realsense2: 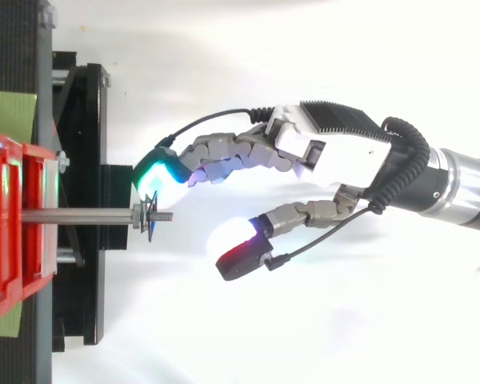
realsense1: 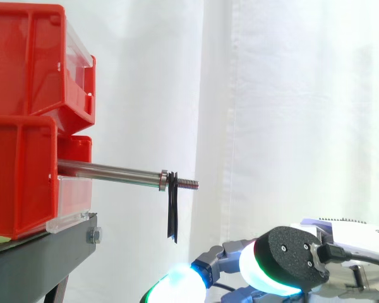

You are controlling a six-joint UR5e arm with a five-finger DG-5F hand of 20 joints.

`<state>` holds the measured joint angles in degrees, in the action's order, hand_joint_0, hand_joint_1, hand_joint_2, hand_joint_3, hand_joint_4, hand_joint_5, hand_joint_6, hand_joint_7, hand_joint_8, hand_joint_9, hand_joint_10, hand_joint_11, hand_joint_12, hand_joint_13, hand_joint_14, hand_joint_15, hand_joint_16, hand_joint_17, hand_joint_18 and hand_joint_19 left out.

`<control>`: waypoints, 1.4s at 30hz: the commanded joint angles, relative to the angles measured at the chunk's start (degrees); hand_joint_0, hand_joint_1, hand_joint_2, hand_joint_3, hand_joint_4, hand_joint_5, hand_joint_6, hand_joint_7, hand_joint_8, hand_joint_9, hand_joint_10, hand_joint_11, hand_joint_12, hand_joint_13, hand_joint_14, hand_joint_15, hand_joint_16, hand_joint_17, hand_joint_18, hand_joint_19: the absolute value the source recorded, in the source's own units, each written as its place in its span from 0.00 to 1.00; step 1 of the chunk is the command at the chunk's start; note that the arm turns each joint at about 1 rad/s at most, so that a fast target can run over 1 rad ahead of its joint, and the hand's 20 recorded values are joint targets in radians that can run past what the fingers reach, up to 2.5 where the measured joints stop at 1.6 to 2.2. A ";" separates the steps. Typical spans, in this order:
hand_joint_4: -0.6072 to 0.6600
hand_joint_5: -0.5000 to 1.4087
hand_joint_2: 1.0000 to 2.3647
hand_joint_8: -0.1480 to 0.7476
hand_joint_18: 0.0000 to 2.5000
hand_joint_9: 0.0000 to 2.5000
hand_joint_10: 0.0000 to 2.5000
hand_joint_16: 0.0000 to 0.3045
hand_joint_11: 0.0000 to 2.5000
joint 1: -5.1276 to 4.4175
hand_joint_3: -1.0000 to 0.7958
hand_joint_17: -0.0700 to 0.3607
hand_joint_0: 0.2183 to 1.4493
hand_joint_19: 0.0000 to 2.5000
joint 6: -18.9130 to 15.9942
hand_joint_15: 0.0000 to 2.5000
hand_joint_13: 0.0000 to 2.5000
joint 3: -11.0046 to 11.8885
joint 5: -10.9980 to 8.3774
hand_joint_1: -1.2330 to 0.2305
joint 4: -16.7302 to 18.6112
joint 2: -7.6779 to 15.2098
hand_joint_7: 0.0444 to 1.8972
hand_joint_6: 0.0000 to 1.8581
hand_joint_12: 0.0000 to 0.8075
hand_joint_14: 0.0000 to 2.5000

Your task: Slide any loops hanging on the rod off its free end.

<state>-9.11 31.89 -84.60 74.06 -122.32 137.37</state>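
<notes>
Rod [realsense1: 110, 170] projects level from lower red bin [realsense1: 22, 183] on black stand [realsense1: 44, 252]; black loop [realsense1: 172, 214] hangs near rod's threaded free end, just beyond collar [realsense1: 163, 180]. We see hand [realsense2: 336, 156] lower than rod, fingers [realsense2: 224, 156] relaxed and spread, holding nothing. From above, green fingertip [realsense2: 156, 172] lies just beside loop, thumb [realsense2: 242, 254] well apart; from side, pads sit below loop, not touching.

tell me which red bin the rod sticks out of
The lower red bin: the rod juts from its front, carrying the black loop. The upper red bin has no rod.
</notes>
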 commanded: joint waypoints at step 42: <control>0.72 0.19 0.01 0.54 0.37 0.33 0.00 0.17 0.06 2.61 0.33 0.44 0.32 0.20 -0.08 0.08 0.33 11.47 8.12 0.43 -1.26 3.69 0.49 0.27 0.45 0.00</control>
<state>-6.49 31.51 -73.36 81.66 -123.78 141.06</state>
